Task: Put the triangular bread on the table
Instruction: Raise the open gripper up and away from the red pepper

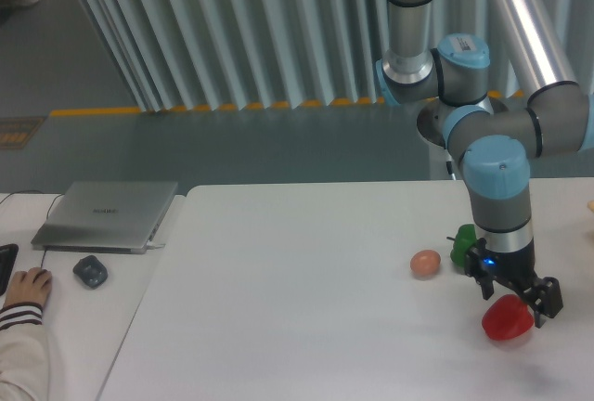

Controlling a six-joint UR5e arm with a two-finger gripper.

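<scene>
The large white surface [306, 299] lies flat with a rounded corner at its ten o'clock end, its top plain and matte. The triangular bread cannot be made out anywhere in this view.

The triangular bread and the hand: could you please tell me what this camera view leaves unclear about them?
- Triangular bread: not visible anywhere on the table; only a cut-off sliver shows at the right edge, unidentifiable.
- Hand: its open fingers hover above the red pepper; holding nothing.
- Green object: half hidden behind the arm.
</scene>
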